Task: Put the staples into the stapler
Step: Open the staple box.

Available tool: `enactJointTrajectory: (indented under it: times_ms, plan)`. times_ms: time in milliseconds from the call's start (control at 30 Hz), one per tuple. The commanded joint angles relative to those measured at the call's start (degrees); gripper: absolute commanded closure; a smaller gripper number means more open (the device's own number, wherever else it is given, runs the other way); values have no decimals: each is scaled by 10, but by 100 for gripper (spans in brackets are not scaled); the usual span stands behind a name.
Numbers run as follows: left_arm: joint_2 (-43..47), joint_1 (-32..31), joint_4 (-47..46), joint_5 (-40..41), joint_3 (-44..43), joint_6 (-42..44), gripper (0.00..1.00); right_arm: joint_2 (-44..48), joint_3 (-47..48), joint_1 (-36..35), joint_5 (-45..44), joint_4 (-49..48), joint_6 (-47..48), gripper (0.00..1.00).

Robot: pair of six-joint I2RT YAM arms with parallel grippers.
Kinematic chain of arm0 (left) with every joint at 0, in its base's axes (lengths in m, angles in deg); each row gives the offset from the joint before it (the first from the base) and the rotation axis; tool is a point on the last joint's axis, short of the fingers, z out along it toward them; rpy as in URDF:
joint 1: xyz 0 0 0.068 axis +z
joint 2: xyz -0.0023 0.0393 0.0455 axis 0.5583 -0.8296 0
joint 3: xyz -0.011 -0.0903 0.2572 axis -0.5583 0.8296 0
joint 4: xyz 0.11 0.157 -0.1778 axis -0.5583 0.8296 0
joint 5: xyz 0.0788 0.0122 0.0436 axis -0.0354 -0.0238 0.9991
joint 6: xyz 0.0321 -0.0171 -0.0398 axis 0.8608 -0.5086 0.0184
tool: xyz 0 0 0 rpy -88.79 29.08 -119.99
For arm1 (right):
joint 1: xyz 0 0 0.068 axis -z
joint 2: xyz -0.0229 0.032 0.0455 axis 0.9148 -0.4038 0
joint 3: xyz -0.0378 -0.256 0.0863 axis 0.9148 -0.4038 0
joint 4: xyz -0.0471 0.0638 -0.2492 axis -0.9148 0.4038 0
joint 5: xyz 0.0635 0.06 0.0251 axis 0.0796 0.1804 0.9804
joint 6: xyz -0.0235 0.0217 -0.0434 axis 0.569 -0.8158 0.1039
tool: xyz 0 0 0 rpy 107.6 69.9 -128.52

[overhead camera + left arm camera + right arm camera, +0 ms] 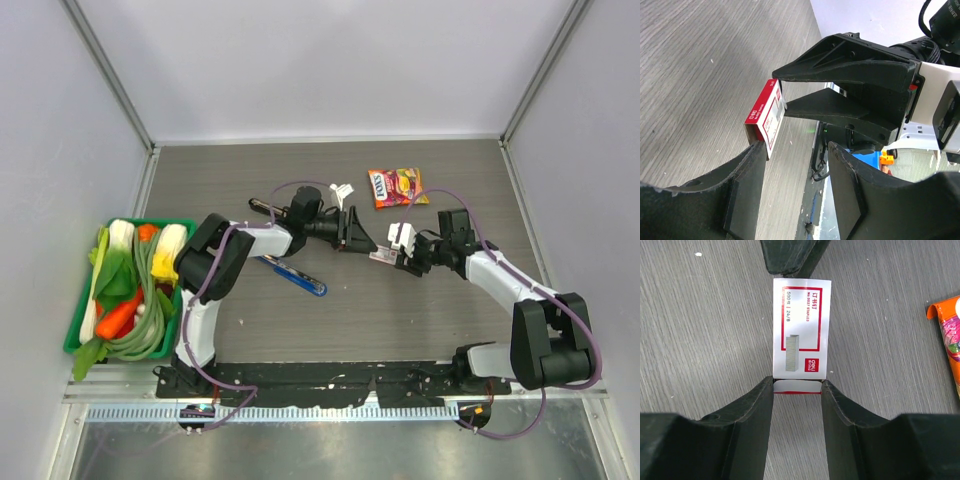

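The staples are hidden inside a small white-and-red box (pixel 801 327). My right gripper (pixel 797 382) is shut on the near end of this box (pixel 384 256), holding it just above the table. My left gripper (pixel 796 150) faces the right gripper (pixel 397 258) from the other side. It stands open with nothing between its fingers, and one fingertip (pixel 759 147) touches the far end of the box (pixel 765 117). In the top view the left gripper (pixel 352 235) is at the table's middle. The blue stapler (pixel 262 206) lies in front of the left arm, partly hidden by it.
An orange snack bag (pixel 397 186) lies at the back right, and its edge (pixel 947 340) also shows in the right wrist view. A small white object (pixel 342 190) sits behind the left gripper. A green basket (pixel 72 340) of vegetables stands at the far left.
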Motion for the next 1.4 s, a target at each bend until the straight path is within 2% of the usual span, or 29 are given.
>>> enactJointTrajectory:
  times_ms: [0,533,767,867,1000,1133,1233,1367]
  plan:
    - [-1,0,-26,-8,-19,-4,44,2,-1,-3,9,-12,10,55]
    - [-16,-7,-8,-7,-27,10,46,2,2,-16,11,-17,1,54]
    - [-17,-7,-6,-7,-27,13,68,1,2,-20,6,-25,-5,54]
    - [-18,-8,-4,-11,-30,13,72,2,2,-19,6,-28,-7,54]
    - [-21,-12,1,-15,-34,16,72,3,5,-20,9,-31,-13,54]
    - [-15,-15,53,-1,-43,53,74,8,5,-20,12,-29,-14,54]
    - [-12,-16,75,8,-46,72,82,12,5,-20,13,-29,-14,54]
    - [-12,-16,89,19,-47,82,100,13,5,-20,14,-26,-13,55]
